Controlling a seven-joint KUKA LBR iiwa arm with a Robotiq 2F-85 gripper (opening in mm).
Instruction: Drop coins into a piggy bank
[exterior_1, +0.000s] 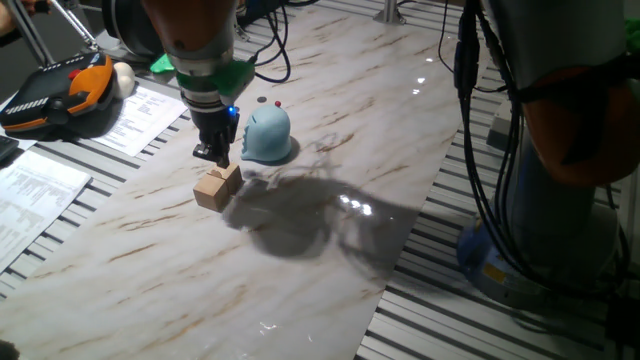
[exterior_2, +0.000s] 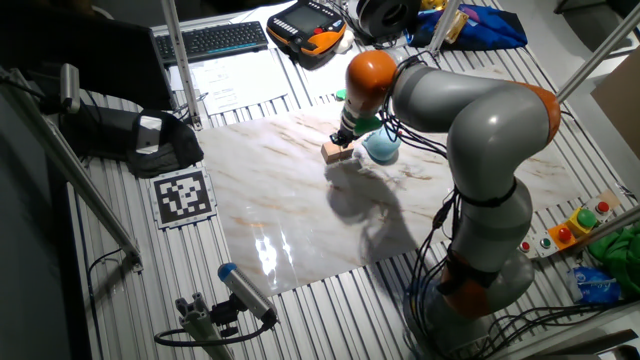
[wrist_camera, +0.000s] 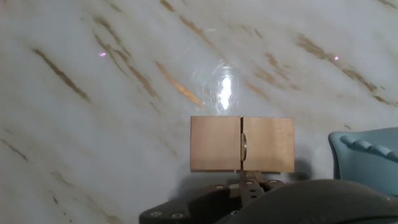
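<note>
The light blue piggy bank (exterior_1: 267, 135) (exterior_2: 381, 148) stands on the marble board, and its edge shows at the right of the hand view (wrist_camera: 367, 158). A dark grey coin and a small red item lie on the board just behind it. Left of the bank, two tan wooden cubes (exterior_1: 217, 187) (wrist_camera: 214, 143) sit side by side. A thin coin (wrist_camera: 244, 145) stands on edge in the slit between them. My gripper (exterior_1: 213, 156) (exterior_2: 343, 140) (wrist_camera: 242, 184) hangs just above the cubes. Its fingers are close together and nothing shows between them.
The marble board (exterior_1: 330, 230) lies on a slatted metal table. An orange teach pendant (exterior_1: 55, 90) and papers (exterior_1: 40, 185) lie at the left. A keyboard (exterior_2: 215, 38) and a QR marker (exterior_2: 183, 193) sit beyond the board's edges. The arm's base and cables (exterior_1: 560, 150) stand at the right.
</note>
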